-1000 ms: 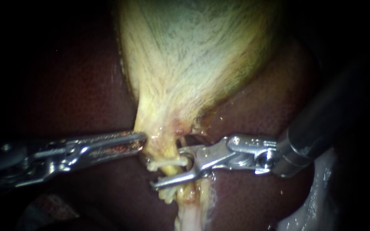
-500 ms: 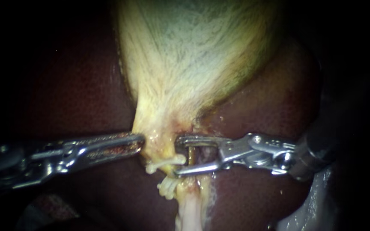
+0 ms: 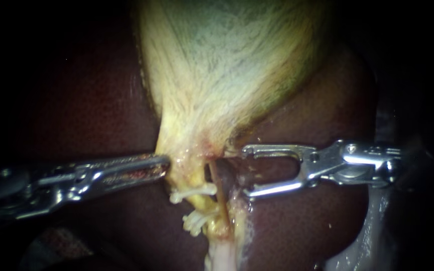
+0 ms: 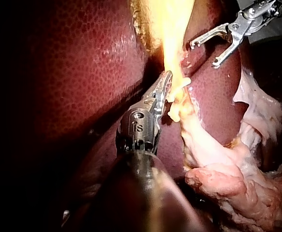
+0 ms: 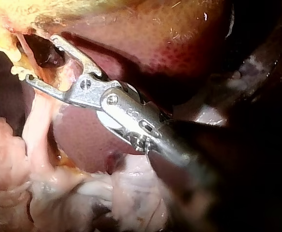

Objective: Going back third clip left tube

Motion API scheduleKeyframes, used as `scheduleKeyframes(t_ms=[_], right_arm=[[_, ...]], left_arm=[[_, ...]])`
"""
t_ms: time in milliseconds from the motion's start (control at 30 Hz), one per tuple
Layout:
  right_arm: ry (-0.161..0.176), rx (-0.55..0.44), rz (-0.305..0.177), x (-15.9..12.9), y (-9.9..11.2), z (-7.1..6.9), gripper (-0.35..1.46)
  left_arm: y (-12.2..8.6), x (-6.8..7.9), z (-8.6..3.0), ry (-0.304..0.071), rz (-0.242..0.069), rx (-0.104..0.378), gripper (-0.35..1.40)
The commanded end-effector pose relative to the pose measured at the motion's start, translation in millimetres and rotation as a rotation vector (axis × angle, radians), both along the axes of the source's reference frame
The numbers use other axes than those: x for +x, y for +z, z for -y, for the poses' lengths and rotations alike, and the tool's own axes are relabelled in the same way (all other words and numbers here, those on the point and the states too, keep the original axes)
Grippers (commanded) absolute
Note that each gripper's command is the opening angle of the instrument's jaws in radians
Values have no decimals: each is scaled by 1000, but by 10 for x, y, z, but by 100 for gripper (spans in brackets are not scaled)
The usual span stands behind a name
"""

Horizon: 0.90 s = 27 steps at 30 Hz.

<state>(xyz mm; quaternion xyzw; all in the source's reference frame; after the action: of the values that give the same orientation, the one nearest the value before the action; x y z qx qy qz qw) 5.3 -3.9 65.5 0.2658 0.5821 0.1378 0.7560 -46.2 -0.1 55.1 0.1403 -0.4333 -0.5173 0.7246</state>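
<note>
My silver right instrument (image 3: 246,170) backed off the yellowish left tube (image 3: 200,203), jaws agape, empty (white clips (image 3: 193,191) seated); left instrument (image 3: 166,165) clamps pale gallbladder (image 3: 217,75).

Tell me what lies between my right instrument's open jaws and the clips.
In the endoscope view, one thin brown tube crosses between the right instrument and clips.

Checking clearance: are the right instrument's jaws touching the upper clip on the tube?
Apart. The endoscope view shows the right instrument, jaws open, with bare tissue between its tips and the upper clip.
</note>
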Motion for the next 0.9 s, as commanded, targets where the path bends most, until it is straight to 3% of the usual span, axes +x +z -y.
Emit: scheduleKeyframes(t_ms=[33, 233, 533, 900], right_arm=[[-3, -10, -2, -1, 1, 0, 60], [-8, -27, -5, -2, 1, 1, 60], [-8, -27, -6, -4, 1, 1, 60], [-10, -27, -7, -8, 0, 2, 60]], left_arm=[[0, -1, 1, -1, -1, -1, -21], [12, -11, 3, 1, 0, -3, -20], [38, -38, 9, 24, -7, 5, -20], [39, -40, 9, 25, -6, 6, -20]])
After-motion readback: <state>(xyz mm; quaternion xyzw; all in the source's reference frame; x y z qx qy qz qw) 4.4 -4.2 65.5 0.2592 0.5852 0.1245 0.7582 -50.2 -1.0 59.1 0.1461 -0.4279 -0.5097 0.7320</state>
